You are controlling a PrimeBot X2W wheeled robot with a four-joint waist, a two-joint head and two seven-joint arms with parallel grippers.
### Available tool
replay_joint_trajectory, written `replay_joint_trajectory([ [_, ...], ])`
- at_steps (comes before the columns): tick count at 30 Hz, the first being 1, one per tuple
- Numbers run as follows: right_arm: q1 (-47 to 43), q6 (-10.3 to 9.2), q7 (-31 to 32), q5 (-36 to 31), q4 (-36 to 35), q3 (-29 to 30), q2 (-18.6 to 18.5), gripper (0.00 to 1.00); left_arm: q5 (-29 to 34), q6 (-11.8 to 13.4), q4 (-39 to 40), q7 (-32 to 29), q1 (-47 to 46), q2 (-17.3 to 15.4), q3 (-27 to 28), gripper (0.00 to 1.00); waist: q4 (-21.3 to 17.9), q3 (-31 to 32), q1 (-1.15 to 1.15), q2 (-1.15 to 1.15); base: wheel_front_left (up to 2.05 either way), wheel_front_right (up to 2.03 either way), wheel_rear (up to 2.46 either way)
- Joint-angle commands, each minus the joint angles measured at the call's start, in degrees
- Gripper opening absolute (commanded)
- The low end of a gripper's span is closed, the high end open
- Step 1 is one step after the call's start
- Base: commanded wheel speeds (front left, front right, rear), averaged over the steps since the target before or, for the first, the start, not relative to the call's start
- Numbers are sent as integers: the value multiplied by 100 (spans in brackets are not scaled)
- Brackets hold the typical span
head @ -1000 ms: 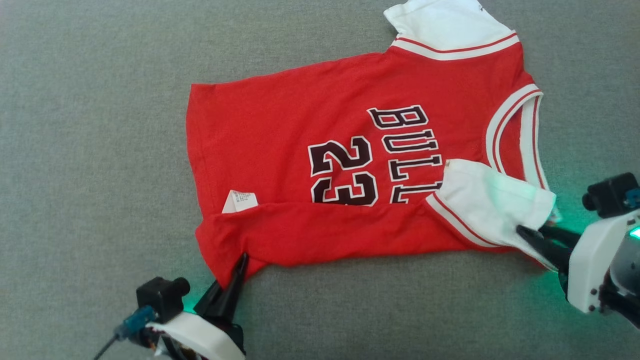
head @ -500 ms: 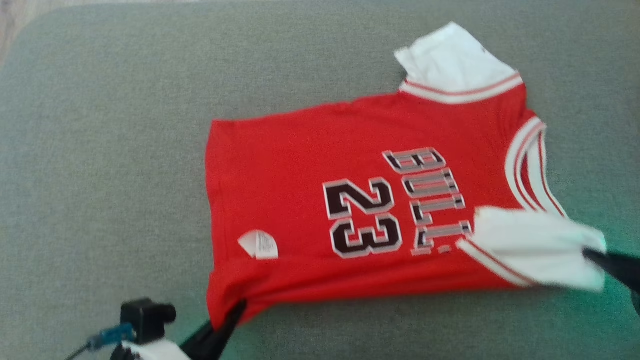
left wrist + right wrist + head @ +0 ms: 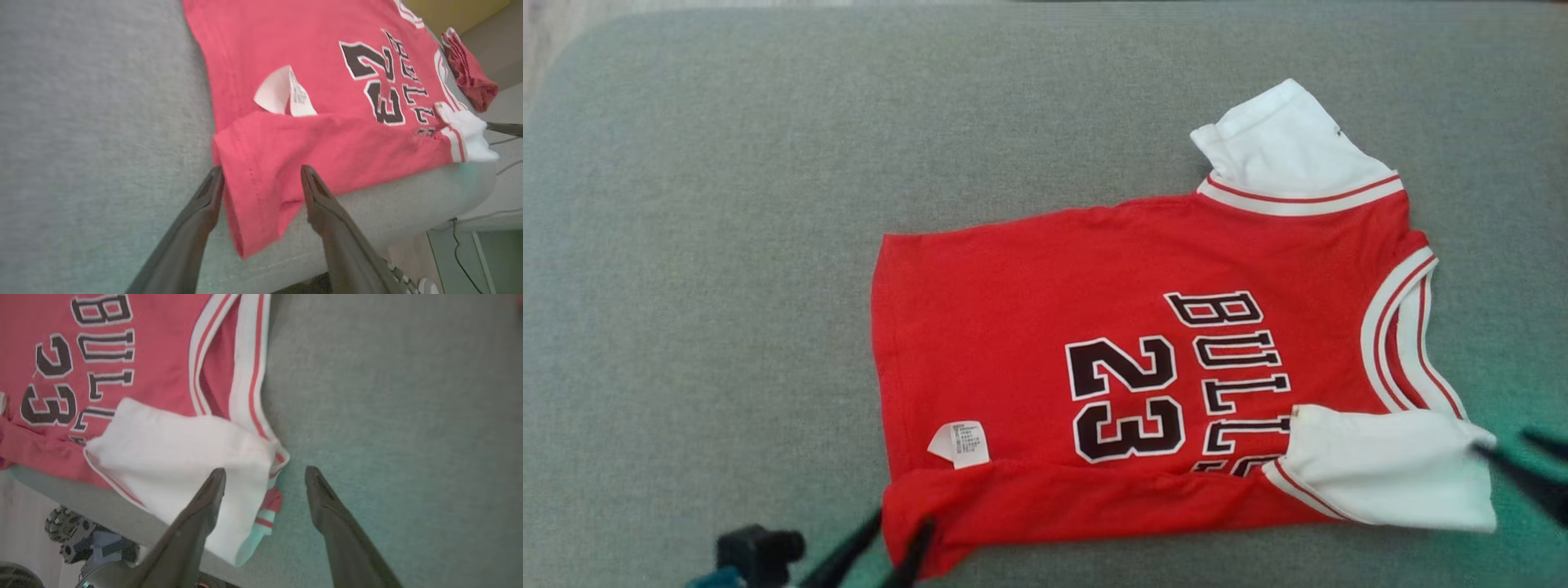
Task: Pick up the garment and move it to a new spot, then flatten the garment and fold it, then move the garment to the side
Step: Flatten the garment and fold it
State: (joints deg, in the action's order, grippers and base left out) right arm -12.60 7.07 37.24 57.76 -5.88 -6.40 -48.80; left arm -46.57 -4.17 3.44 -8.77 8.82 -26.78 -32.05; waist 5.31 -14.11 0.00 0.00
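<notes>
Red jersey (image 3: pixel 1045 327) with white sleeves, black lettering and "23", lies on grey cushion (image 3: pixel 703 245); its near long edge is folded over onto body. Left claw (image 3: pixel 263 171) spread, hem corner lying between fingers, not pinched. White label (image 3: pixel 282 92) just ahead of that claw. Right claw (image 3: pixel 264 470) spread: one finger over folded white sleeve (image 3: pixel 163 457), other over bare cushion. Second red cloth (image 3: pixel 468 73) far ahead of left claw, beyond jersey.
</notes>
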Motion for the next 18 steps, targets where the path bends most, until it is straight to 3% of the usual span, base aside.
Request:
replay_joint_trajectory([
  [1,84,42,-79,-55,-222,298,-222,100,34,101,215,131,-57,-145,345,100,18,43,0,0,0,0,0],
  [7,586,42,-156,-94,-782,958,-248,100,-3,404,735,95,60,-503,749,100,38,-120,0,0,0,0,0],
  [10,1291,42,-157,-445,-908,1023,-212,100,220,556,895,132,-479,-553,962,100,176,-452,0,0,0,0,0],
  [13,2195,42,-43,-1026,-792,700,-63,100,485,585,678,203,-1449,-208,899,100,371,-884,0,0,0,0,0],
  [18,3863,42,196,-1816,-19,-139,373,100,979,477,-466,239,-3033,595,411,100,709,-1463,0,0,0,0,0],
])
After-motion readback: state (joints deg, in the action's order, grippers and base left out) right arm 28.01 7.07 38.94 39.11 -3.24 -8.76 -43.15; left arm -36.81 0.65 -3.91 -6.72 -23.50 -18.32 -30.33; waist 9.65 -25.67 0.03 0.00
